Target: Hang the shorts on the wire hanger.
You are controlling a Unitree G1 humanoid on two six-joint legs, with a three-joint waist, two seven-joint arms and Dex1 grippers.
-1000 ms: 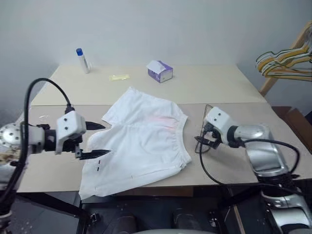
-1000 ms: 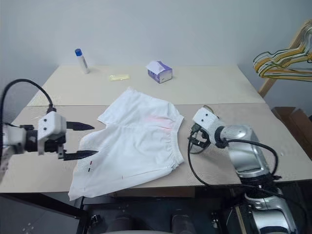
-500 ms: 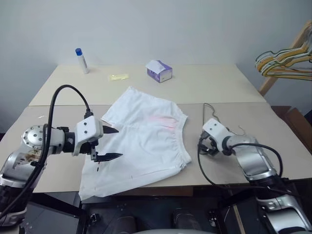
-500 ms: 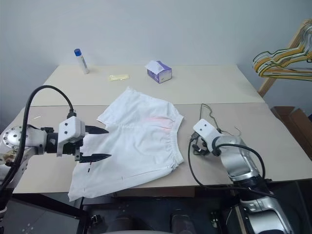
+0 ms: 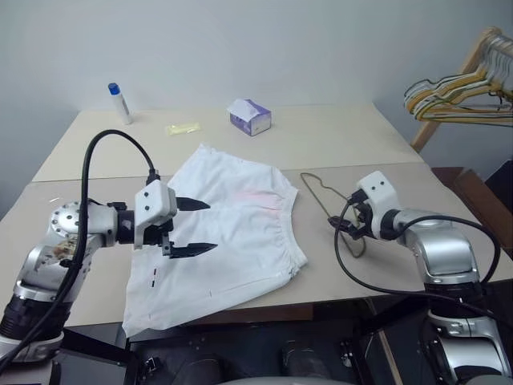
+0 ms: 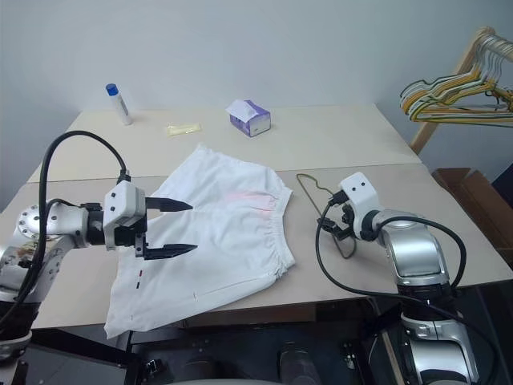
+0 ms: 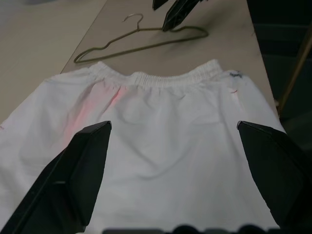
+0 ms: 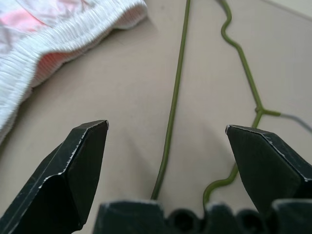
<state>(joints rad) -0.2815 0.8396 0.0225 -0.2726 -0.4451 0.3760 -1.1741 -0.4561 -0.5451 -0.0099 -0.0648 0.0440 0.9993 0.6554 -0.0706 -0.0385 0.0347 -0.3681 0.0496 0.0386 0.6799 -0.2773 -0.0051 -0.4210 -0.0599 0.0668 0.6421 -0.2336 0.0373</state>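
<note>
Both claws gaping, empty: left claw (image 5: 192, 227) over shorts (image 5: 232, 233), right claw (image 8: 165, 161) above hanger (image 5: 325, 202); tissue box (image 5: 249, 117), bottle (image 5: 119, 103) far back on table (image 5: 337, 136).

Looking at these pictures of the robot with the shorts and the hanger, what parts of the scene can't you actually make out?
- Wire hanger: its near half is hidden behind the right gripper in the eye views.
- Shorts: the left gripper hovers in front of one leg, hiding part of it.
- Small bottle and tissue box: labels too small to read.
- Bunch of hangers: cut off by the picture's edge.
</note>
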